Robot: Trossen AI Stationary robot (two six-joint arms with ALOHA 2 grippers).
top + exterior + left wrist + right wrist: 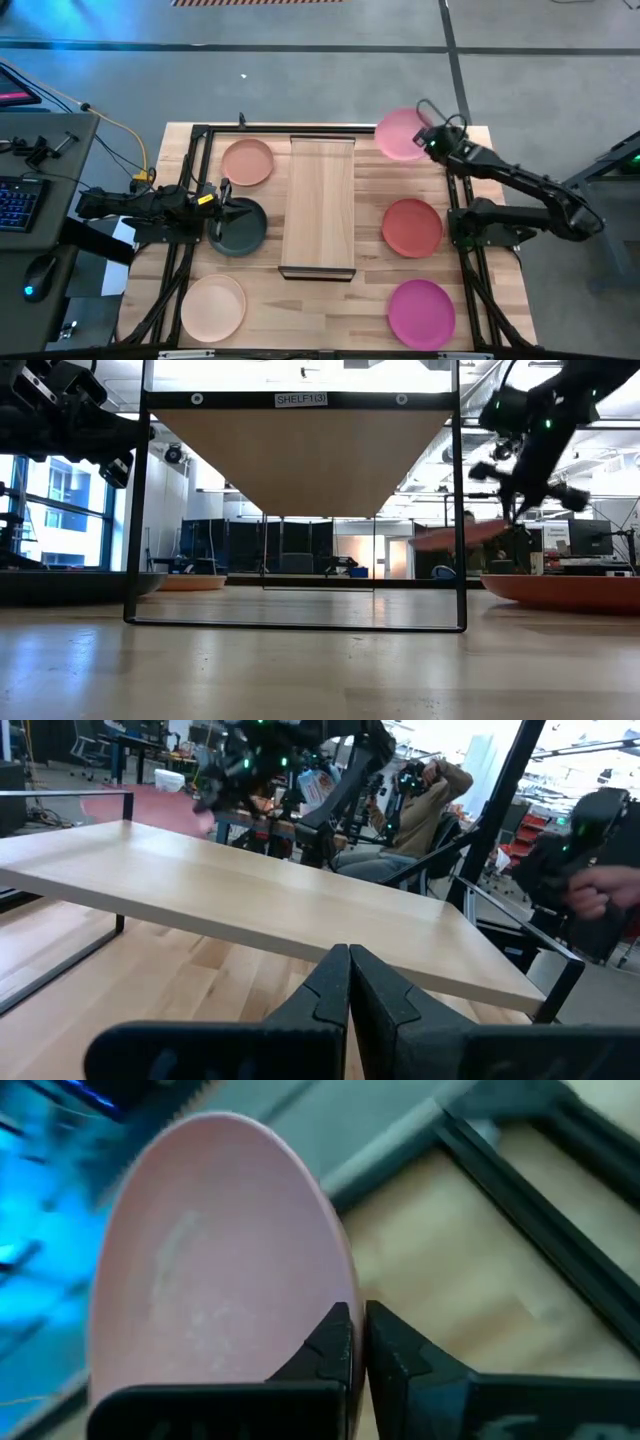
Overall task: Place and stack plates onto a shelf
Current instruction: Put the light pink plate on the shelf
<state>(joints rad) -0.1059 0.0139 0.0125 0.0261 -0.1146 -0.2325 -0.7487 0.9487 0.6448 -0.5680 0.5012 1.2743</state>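
The light pink plate (401, 133) hangs tilted above the tabletop's (340, 300) far right corner — the right gripper's (358, 1330) fingers are clenched on its rim. The shelf (320, 203) stands bare mid-table. The left gripper (232, 211), fingers pressed together on nothing, hovers over the dark grey plate (243, 233). Peach-tan (247, 161), cream (212, 306), coral red (412, 226) and magenta (421, 312) plates lie flat — all apart.
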